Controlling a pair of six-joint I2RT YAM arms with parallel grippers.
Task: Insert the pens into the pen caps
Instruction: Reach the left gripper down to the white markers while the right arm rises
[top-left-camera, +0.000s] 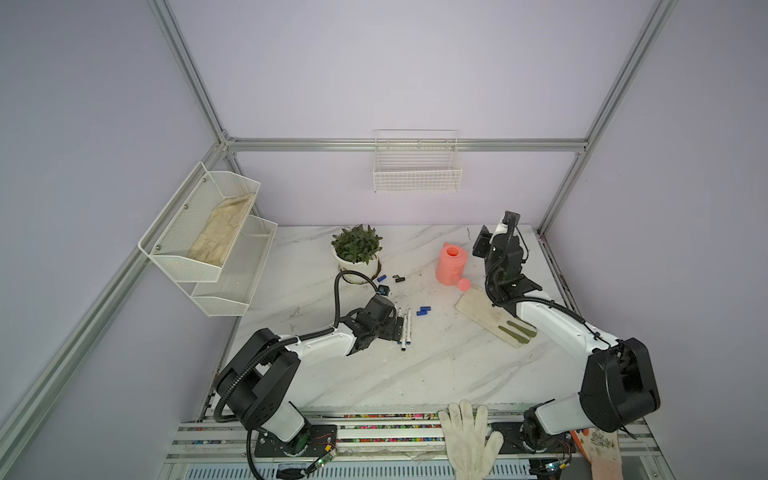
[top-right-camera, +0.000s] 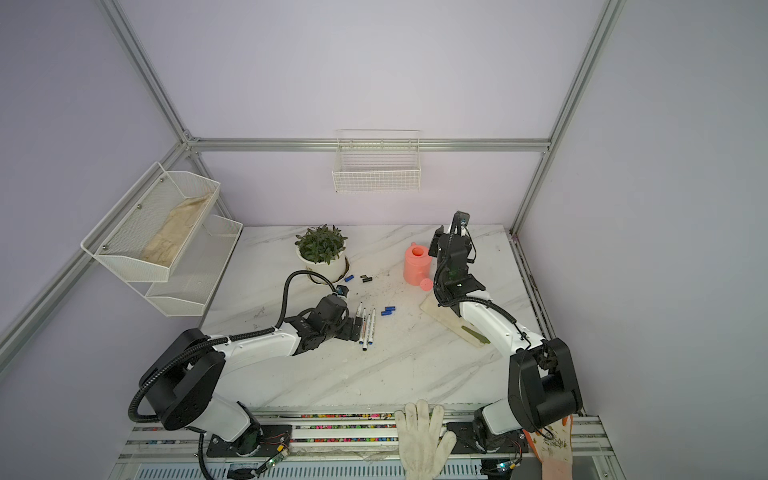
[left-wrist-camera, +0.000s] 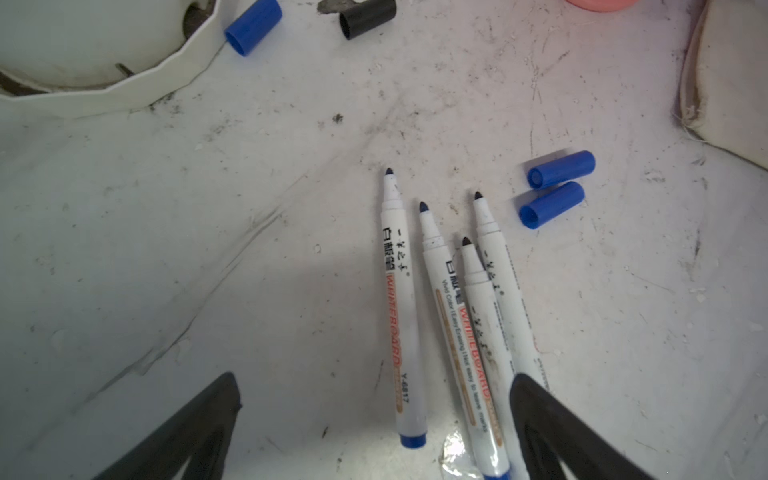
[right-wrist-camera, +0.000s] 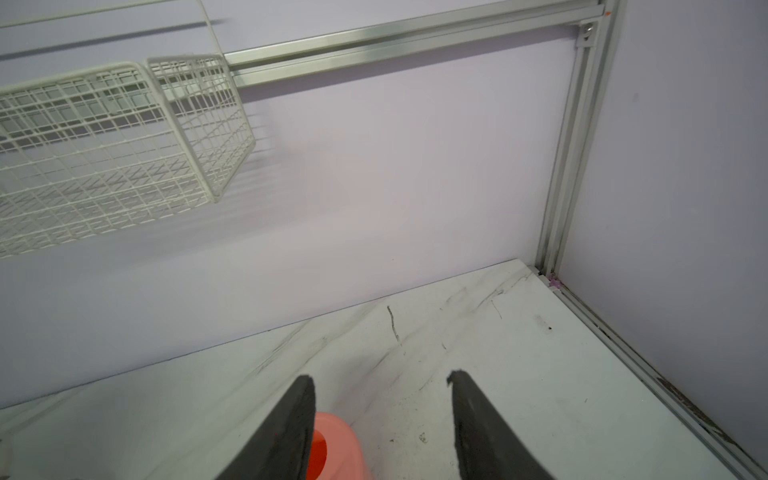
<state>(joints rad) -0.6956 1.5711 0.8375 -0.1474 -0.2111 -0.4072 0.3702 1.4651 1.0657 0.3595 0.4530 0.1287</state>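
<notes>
Left to right, we note a short blue cap (left-wrist-camera: 252, 27) and a black cap (left-wrist-camera: 368, 16) lying by the white ribbed plant pot (left-wrist-camera: 104, 83). The left claw (left-wrist-camera: 372, 379) is spread wide and low over the white marbled tabletop (top-left-camera: 415, 374), gripping nothing. One finger (left-wrist-camera: 552, 428) overlaps the rear ends of two of the four slim white whiteboard pens (left-wrist-camera: 478, 316), which lie uncapped and close together at mid-tabletop. We see two blue caps (left-wrist-camera: 552, 203) side by side just right of the pens. Further right, the right claw (right-wrist-camera: 381, 377) is parted and empty, above the tabletop beside the pink plastic watering can (top-left-camera: 451, 266).

Two pens' (left-wrist-camera: 478, 332) rear ends hidden behind fingers (left-wrist-camera: 561, 436); basket (right-wrist-camera: 104, 145) blurred.
</notes>
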